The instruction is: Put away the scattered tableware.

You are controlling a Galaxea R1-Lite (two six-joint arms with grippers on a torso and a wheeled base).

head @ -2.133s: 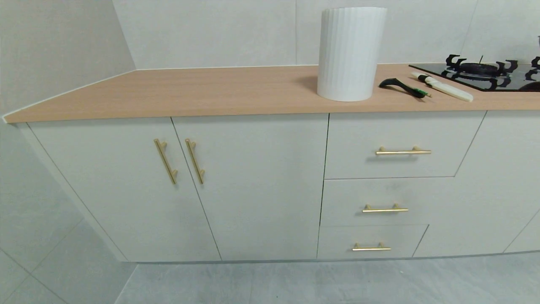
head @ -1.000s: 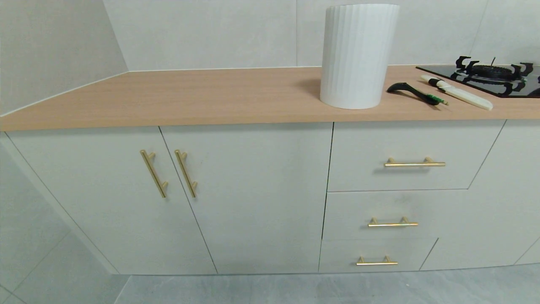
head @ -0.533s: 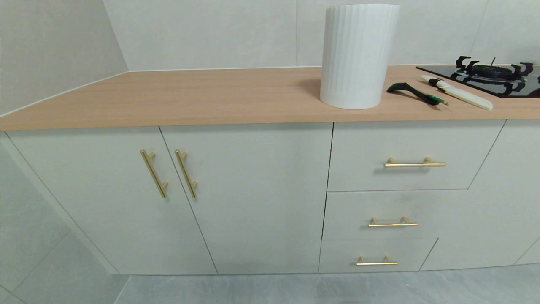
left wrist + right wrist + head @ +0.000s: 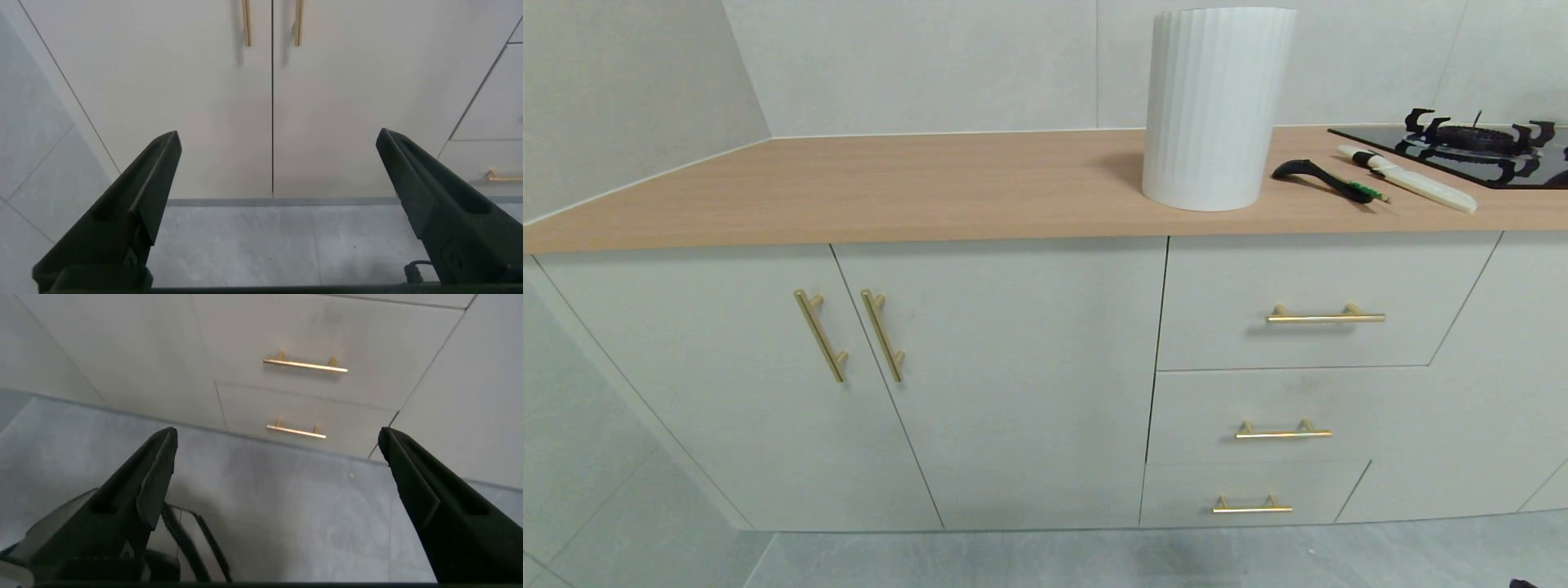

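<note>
On the wooden countertop lie a black-handled utensil with a green tip and a cream sheathed knife, both to the right of a tall white ribbed container. My left gripper hangs low and open, facing the double cabinet doors near the floor. My right gripper is open too, low down before the lower drawers. Neither holds anything.
A black gas hob sits at the counter's far right. Below are two doors with gold handles and three drawers with gold handles. Tiled walls meet at the left corner; grey tile floor lies in front.
The head view shifted between 2.1 s and 1.0 s ago, so the camera moved; since then the scene has held still. The tableware has not moved.
</note>
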